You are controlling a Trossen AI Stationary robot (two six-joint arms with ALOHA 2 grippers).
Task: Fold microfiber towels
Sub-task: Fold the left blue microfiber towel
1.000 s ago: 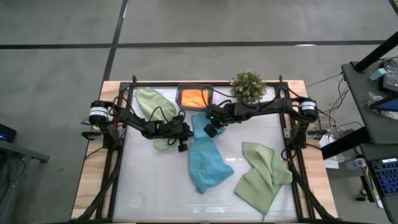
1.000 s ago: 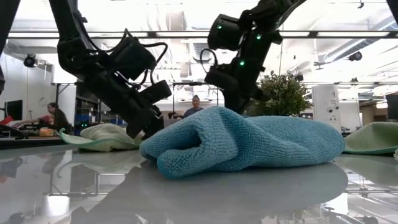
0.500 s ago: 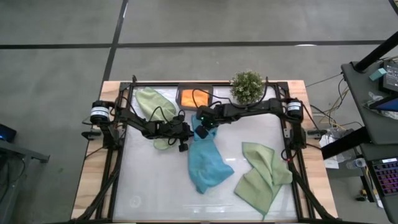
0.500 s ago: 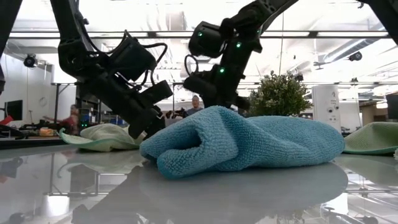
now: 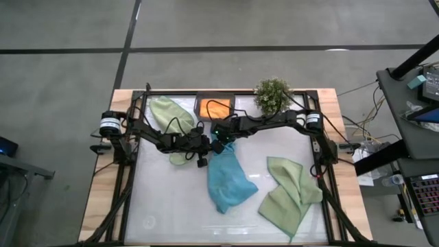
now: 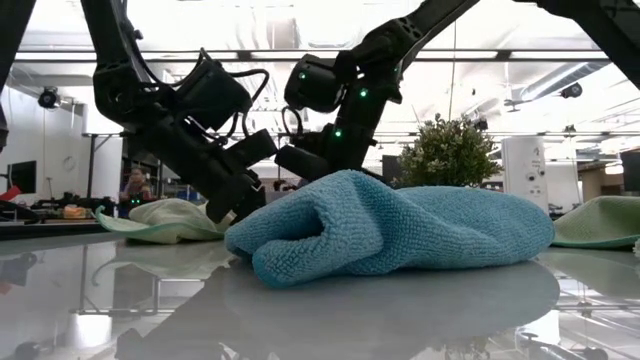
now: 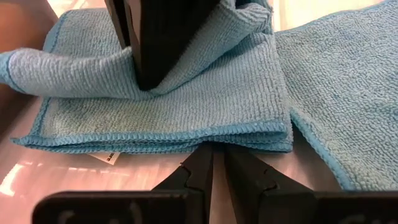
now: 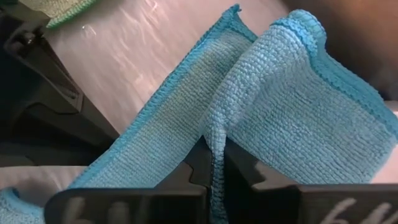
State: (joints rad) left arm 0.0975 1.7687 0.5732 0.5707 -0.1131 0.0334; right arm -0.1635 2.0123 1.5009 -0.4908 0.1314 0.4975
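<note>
The soft teal-blue microfiber towel [image 5: 225, 176] lies mid-table, its long axis running from the far middle toward the near edge. The right gripper [image 8: 213, 163] is clenched on a pinched ridge of its far end. The left gripper [image 7: 217, 163] sits right at that end's folded edge, fingers nearly together, most likely pinching it. A sage green towel [image 5: 288, 193] lies just beside on the right, another [image 5: 167, 113] at far left.

I read this as a robotics lab or open workshop hall: concrete floor [image 5: 62, 103], equipment bench [image 5: 415, 103] with cabling beside my surface [image 5: 158, 206], ceiling ducts [image 6: 585, 88], seated person [image 6: 133, 187] at a workstation behind.
</note>
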